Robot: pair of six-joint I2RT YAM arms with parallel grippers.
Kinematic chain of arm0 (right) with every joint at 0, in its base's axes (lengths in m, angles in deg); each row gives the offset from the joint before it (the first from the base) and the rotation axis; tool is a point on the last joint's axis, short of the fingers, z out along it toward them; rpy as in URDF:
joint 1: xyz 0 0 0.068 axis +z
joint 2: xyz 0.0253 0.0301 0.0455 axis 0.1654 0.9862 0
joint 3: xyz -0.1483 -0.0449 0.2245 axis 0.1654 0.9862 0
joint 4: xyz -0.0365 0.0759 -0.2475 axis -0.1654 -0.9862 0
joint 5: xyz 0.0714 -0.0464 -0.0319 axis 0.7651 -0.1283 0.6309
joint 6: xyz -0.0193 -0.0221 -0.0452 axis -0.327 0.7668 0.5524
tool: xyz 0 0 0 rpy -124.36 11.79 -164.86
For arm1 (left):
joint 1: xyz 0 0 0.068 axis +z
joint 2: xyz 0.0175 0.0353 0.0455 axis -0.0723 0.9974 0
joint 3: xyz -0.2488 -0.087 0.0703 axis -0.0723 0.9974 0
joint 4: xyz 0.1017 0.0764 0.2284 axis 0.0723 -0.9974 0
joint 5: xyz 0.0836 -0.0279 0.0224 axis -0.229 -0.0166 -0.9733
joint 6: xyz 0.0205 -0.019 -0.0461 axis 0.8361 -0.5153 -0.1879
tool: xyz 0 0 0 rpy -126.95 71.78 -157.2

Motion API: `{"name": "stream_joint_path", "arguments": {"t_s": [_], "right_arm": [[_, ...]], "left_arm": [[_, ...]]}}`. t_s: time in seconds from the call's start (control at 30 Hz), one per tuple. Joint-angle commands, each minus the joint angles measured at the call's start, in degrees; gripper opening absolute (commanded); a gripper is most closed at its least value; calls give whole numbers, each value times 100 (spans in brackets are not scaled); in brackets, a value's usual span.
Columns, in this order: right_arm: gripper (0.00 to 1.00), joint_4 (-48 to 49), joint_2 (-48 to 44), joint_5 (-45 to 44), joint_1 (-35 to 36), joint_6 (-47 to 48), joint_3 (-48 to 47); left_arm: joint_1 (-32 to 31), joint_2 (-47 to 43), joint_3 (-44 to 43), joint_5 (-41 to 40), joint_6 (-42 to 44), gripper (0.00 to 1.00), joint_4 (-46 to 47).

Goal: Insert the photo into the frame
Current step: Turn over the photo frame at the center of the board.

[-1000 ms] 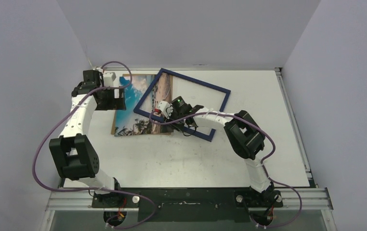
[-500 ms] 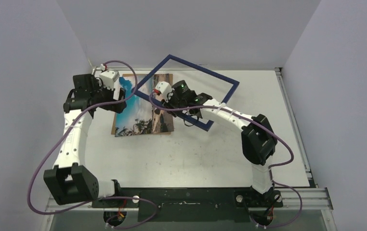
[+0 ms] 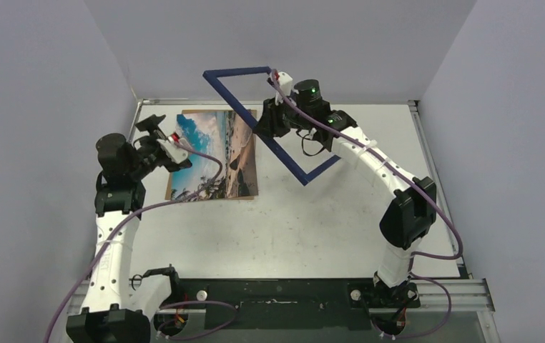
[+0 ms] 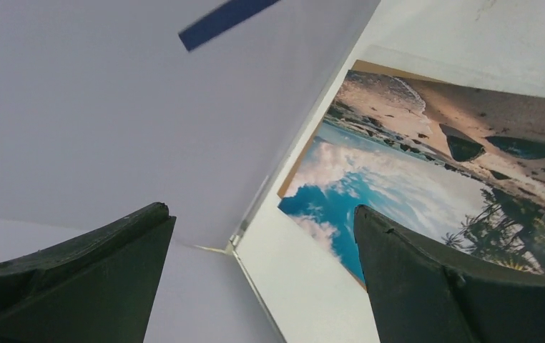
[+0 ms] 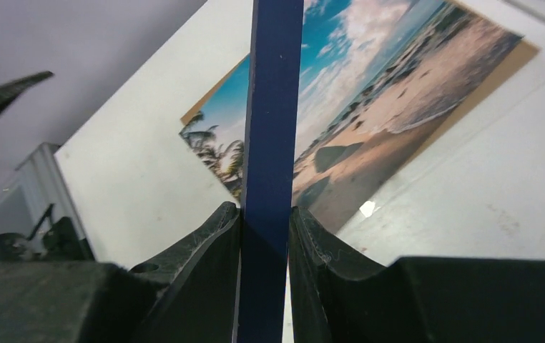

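Observation:
The photo (image 3: 216, 151), a beach print with blue sky, lies flat on a brown backing board (image 3: 205, 112) at the back left of the table. My right gripper (image 3: 269, 121) is shut on one long bar of the navy frame (image 3: 255, 132) and holds it in the air, steeply tilted, just right of the photo. In the right wrist view the blue bar (image 5: 273, 143) runs straight up between the fingers (image 5: 205, 243), with the photo (image 5: 370, 93) behind it. My left gripper (image 3: 164, 139) hovers open at the photo's left edge, empty; the photo (image 4: 427, 179) shows past its fingers (image 4: 455, 286).
The white table (image 3: 291, 229) is boxed in by grey walls at the back and both sides. A metal rail (image 3: 434, 179) runs along its right edge. The wall corner (image 4: 230, 243) lies close ahead of the left gripper. The black base plate (image 3: 277, 293) spans the near edge.
My right arm has lifted the frame off the photo and swung it up and back until it stands tilted. My left arm has risen and turned above the photo's left edge, still open.

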Motion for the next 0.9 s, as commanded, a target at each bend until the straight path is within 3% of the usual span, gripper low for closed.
{"name": "stream_joint_path", "arguments": {"t_s": [0.0, 0.07, 0.13, 0.33, 0.47, 0.6, 0.77, 0.87], "right_arm": [[5, 63, -270, 928, 93, -696, -308], [5, 570, -482, 1276, 64, -1113, 34], [5, 1061, -667, 1428, 17, -1545, 365], [5, 1538, -675, 1957, -38, -2600, 568], [5, 2793, -858, 2201, -42, -3700, 1206], [5, 3644, -997, 2261, 36, -4417, 1689], [5, 3915, -1077, 2229, 183, -4756, 1829], [5, 4012, -1059, 2197, 308, -4950, 1793]], "left_arm": [[-313, -660, 790, 480, 1825, 100, 1072], [-548, -776, 985, 399, 2413, 89, 1079], [-862, -825, 1026, 272, 2655, 84, 1051], [-1211, -946, 1687, 216, 2635, 85, 2571], [-1387, -914, 1781, 156, 3003, 86, 2364], [-1545, -782, 2168, 101, 3116, 85, 3494], [-1679, -555, 2188, 148, 3516, 83, 3734], [-1779, -483, 2111, 89, 3869, 77, 3343]]}}
